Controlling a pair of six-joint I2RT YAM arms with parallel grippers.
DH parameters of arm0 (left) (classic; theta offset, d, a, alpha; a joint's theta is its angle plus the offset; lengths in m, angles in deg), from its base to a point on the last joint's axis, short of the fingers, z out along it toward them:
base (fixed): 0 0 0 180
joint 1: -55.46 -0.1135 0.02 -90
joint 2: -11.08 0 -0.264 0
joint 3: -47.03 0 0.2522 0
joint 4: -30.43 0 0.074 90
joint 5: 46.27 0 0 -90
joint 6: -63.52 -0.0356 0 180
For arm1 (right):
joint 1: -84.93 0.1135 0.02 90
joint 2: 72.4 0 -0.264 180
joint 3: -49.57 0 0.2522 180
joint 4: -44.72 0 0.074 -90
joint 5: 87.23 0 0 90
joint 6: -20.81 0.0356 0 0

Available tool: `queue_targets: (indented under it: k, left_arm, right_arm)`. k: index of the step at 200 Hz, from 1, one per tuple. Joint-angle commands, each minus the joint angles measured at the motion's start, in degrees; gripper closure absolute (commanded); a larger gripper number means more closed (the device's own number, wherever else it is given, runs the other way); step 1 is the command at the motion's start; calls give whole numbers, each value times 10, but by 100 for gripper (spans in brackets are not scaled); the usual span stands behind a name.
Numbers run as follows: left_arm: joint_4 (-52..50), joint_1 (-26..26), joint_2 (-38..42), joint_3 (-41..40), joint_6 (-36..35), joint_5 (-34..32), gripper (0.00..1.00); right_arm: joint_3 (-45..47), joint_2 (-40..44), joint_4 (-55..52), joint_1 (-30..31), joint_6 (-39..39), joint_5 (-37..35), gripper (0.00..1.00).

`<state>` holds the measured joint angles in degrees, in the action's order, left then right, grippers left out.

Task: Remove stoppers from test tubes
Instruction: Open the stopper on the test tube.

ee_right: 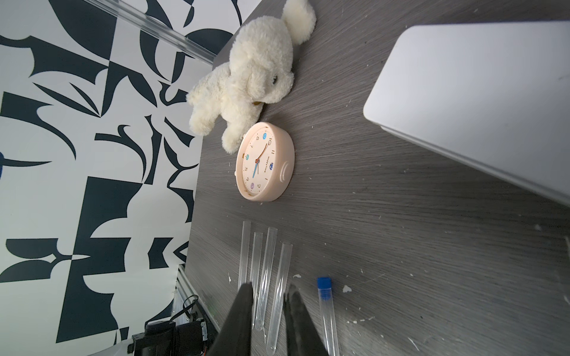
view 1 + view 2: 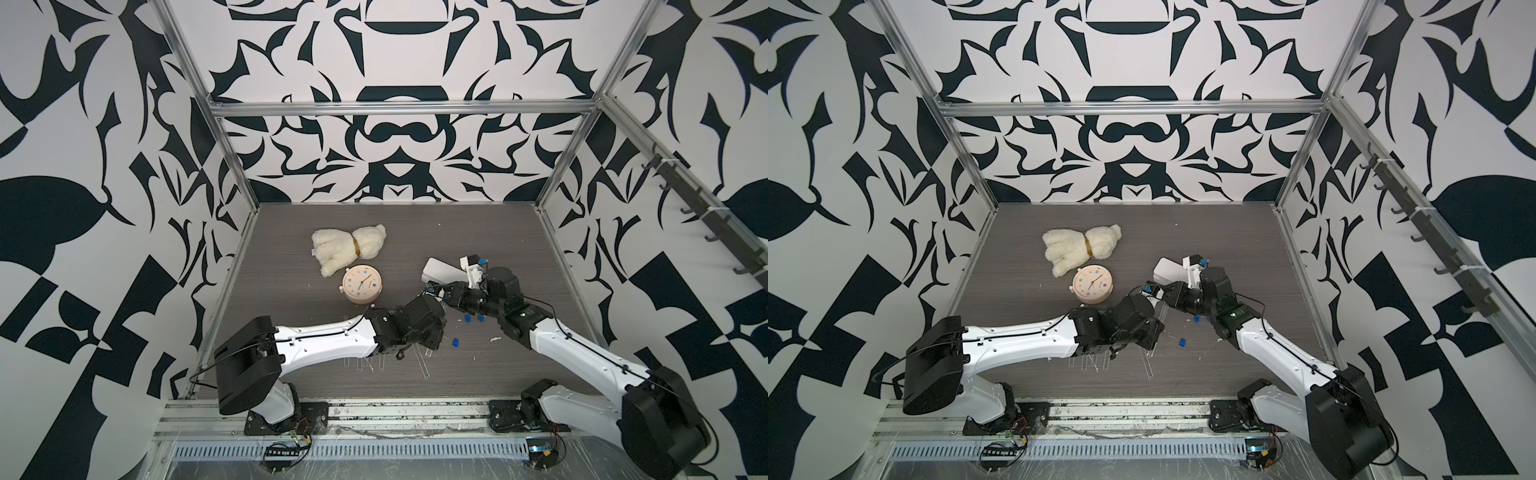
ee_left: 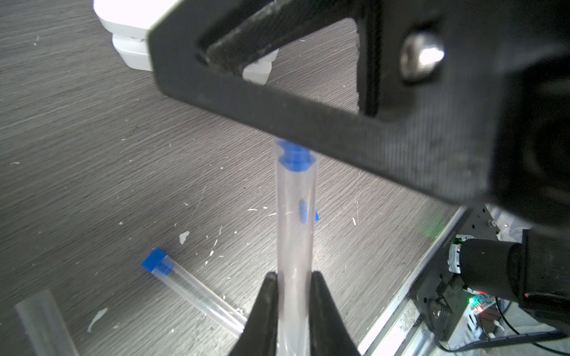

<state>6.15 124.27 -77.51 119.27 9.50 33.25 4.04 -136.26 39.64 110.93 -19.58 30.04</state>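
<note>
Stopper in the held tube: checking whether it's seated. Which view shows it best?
Left wrist view: close up, the stopper sits in the mouth of the held tube, its top partly hidden. Both top views show it as a speck; the right wrist view shows none of it.

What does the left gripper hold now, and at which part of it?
The left gripper is shut on a test tube, clamping its clear body well away from the end plugged by the blue stopper.
</note>
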Motion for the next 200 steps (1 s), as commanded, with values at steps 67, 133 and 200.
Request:
queue_targets:
  k: [67, 133, 200]
  left_arm:
    - [-6, 1, 2, 1, -5, -7, 81]
    - [-6, 2, 4, -1, -4, -8, 82]
    - [-17, 2, 12, -4, 0, -8, 82]
  right_arm:
    - [-14, -9, 26, 6, 0, 1, 82]
    - [-13, -3, 24, 6, -2, -7, 89]
    - [-32, 12, -28, 6, -61, -51, 99]
